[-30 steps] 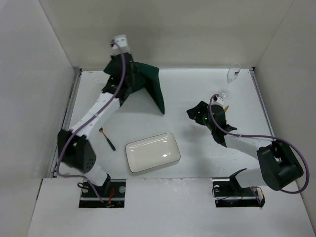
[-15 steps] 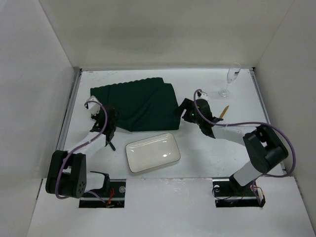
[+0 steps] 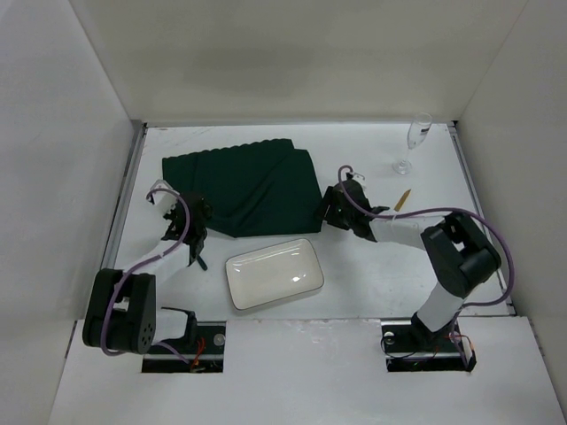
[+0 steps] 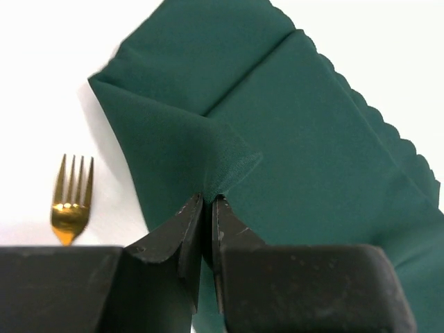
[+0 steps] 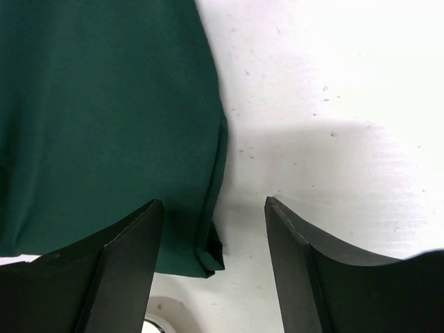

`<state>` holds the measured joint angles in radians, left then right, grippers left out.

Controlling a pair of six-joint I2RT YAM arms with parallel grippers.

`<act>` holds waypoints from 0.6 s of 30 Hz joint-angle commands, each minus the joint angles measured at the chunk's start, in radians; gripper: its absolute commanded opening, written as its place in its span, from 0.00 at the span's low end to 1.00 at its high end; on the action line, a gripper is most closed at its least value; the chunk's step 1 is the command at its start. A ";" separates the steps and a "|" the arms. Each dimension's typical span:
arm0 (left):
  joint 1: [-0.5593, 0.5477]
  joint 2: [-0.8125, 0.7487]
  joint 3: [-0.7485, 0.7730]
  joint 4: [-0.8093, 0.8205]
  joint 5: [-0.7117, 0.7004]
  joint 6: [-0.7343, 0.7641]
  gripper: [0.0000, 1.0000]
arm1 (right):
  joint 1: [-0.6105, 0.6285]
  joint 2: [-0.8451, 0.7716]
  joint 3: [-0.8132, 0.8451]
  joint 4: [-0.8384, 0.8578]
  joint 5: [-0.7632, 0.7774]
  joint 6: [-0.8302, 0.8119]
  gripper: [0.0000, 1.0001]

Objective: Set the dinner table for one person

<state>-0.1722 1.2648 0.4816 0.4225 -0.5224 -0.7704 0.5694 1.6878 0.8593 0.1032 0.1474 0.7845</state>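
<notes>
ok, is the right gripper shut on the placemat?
No, the right gripper is wide open, straddling the corner of the placemat.

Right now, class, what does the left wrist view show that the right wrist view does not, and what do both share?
Left wrist only: a gold fork and the left gripper shut on a raised fold of the placemat. Right wrist only: the right gripper, open, straddling the cloth's edge. Both: the green placemat on the white dinner table.
</notes>
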 commanded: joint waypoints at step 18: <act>-0.117 0.269 0.150 0.150 0.050 -0.119 0.04 | -0.328 -0.028 0.118 0.066 -0.057 0.053 0.07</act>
<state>-0.2760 1.5200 0.5674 0.5148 -0.4534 -0.8783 0.2726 1.7035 0.9752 0.1425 0.0139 0.8455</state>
